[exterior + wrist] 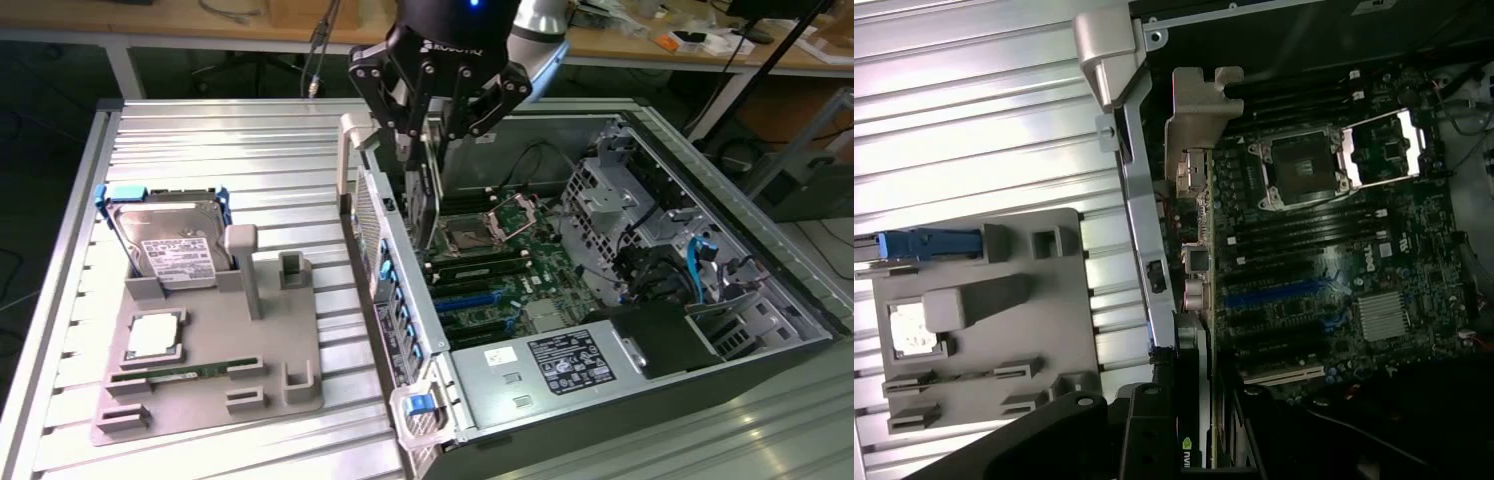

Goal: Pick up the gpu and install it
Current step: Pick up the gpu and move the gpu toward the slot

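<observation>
My gripper (430, 135) hangs over the open computer case (747, 350), shut on the gpu (424, 200). The thin dark card hangs edge-on below the fingers, just inside the case's rear wall (371, 240) and above the motherboard (497, 262). In the wrist view the gpu (1191, 350) runs away from my gripper (1189, 425), with its silver end bracket (1199, 115) at the far end. It lies alongside the rear wall (1139, 200), next to the motherboard (1324, 250) and its blue expansion slots (1279, 295).
A grey fixture tray (267, 350) on the ribbed metal table (200, 140) holds a silver hard drive (174, 245), a processor (154, 335) and a green memory stick (180, 373). Inside the case are the power supply (561, 360), drive cages (607, 195) and cables.
</observation>
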You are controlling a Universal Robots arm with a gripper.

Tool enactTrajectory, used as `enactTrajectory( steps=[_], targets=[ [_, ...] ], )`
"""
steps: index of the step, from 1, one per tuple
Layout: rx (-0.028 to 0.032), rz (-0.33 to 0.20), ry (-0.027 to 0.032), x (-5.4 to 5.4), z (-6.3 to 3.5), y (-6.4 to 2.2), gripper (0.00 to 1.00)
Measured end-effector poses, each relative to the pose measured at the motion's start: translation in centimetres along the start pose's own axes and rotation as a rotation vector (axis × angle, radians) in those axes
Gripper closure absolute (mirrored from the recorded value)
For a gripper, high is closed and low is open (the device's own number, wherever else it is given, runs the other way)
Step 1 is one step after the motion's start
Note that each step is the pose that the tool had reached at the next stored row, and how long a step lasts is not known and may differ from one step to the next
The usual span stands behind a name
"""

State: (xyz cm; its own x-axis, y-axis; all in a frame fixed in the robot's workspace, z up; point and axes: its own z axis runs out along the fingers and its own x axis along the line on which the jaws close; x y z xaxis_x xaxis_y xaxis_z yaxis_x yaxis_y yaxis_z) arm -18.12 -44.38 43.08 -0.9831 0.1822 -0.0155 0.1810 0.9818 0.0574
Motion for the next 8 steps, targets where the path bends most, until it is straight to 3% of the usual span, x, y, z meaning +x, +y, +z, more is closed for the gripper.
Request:
enactTrajectory(
  steps=[8],
  targets=[
    [0.0000,0.000,0.0000,-0.60,0.02,0.11,0.73]
  ],
)
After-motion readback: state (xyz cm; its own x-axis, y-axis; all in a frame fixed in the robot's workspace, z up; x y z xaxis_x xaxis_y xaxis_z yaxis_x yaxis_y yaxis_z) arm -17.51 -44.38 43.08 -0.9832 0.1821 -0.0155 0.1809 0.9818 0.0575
